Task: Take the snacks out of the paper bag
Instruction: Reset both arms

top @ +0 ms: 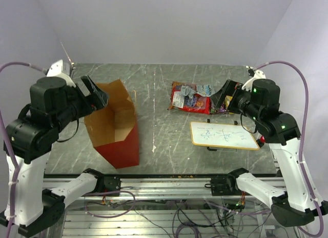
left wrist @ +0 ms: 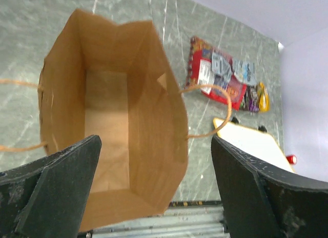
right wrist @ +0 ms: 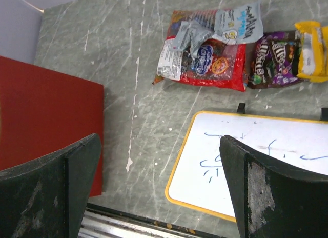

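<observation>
Seen at left of table (top: 159, 145): paper bag (top: 115, 122), upright, mouth open upward. Checked inside through left wrist view: bare kraft floor and walls, no packet visible. Seen at far right-centre, well apart from bag: snacks (top: 192, 98), 1 loose cluster on the tabletop. Counted at least 4: large red bag (right wrist: 223, 74) with pale blue-white packet (right wrist: 238, 22) lying on it, dark purple-brown packet (right wrist: 271, 58) just beside, yellow packet (right wrist: 312, 51) at cluster's end. On near side of cluster: white board (top: 223, 135), not part of job.

Left gripper (left wrist: 155, 156): spread wide, nothing between fingers, poised over bag mouth. Right gripper (right wrist: 159, 151): likewise wide and empty, above tabletop by snacks and board.

Judged: emptying step at or near done, no grasp in hand. Next move, probably: confirm no packet hidden against bag's near wall, out of wrist view. If none, lift both arms away without snagging loop handles (left wrist: 230, 104) or tipping bag.
</observation>
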`<state>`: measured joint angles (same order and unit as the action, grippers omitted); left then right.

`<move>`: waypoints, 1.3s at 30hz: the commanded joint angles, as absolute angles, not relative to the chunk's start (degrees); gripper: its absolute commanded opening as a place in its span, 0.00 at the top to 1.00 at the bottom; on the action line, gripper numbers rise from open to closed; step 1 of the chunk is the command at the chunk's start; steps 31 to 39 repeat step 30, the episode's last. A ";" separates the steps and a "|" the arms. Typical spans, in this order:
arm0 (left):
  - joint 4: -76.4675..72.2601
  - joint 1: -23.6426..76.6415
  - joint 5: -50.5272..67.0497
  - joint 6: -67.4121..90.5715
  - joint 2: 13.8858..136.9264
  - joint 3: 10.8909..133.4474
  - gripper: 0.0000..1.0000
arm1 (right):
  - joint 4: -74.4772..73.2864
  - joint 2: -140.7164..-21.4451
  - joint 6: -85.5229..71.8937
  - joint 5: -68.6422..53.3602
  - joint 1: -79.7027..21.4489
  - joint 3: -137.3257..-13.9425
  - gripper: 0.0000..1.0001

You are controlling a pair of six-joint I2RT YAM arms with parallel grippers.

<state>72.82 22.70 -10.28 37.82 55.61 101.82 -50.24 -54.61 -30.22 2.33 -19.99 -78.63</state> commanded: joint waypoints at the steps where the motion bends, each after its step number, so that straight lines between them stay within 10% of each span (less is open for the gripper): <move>1: 72.77 23.02 -18.05 32.82 59.13 111.94 0.01 | -51.30 -54.56 -25.39 0.94 -20.07 -84.71 0.00; 39: 61.27 23.02 -18.56 29.41 52.12 113.75 0.02 | -53.97 -57.47 -22.00 8.82 -20.09 -105.16 0.00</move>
